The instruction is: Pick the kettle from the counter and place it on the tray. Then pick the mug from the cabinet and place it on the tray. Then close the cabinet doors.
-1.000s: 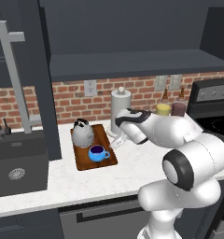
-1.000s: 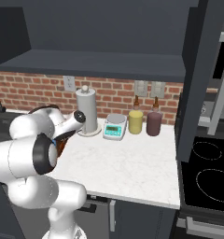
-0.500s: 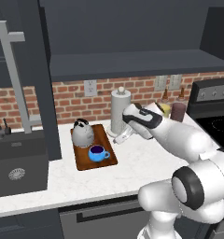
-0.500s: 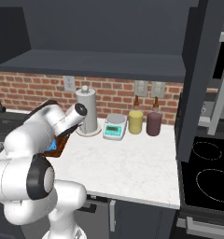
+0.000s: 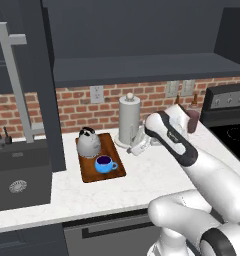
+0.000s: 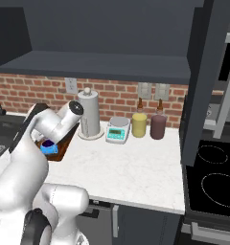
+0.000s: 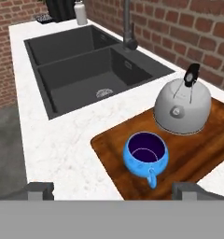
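Starting at the left, the open cabinet door (image 5: 44, 85) with its long silver bar handle juts over the dark sink (image 7: 81, 60), apparently the last job pending, since the domed grey metal kettle (image 5: 89, 142) and the glossy blue mug (image 5: 105, 163) both sit upright, near each other but apart, on the rimmed reddish-brown wooden tray (image 5: 117, 167) on the marbled white table (image 5: 142, 182). Just right of the tray the pincer (image 5: 137, 146) hangs empty, jaws spread wide, beside the white paper-towel roll (image 5: 128, 120).
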Motion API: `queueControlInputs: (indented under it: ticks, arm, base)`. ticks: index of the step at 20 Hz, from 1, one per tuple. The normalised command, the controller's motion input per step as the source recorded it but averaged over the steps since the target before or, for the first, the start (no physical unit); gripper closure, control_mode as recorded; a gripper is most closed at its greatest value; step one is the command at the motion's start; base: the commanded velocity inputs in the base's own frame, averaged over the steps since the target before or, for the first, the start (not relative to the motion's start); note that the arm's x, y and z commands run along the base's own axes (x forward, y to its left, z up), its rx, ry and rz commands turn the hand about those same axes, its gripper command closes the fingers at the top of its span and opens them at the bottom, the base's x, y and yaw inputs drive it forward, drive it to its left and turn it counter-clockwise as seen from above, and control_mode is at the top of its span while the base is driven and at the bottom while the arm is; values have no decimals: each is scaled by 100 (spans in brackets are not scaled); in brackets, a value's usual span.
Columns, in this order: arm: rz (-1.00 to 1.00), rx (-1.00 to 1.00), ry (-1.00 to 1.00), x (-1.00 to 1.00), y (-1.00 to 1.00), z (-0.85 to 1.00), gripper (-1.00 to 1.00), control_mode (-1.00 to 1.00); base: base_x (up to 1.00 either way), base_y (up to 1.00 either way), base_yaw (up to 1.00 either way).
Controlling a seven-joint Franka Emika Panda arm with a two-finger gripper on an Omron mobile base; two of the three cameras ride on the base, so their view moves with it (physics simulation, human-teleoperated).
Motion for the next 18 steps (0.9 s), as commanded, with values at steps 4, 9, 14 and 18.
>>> queueControlInputs:
  ticks: [4,9,14,18]
  arm:
    - [21,-7,-25,-70,3,49,-100,-100]
    - [12,-7,-20,-66,1,42,-100,-100]
    - [2,-1,-7,-53,0,41,-100,-100]
    - [2,0,-8,-53,0,35,-100,-100]
  base:
    - [0,0,0]
    - [0,0,0]
    - [0,0,0]
    - [0,0,0]
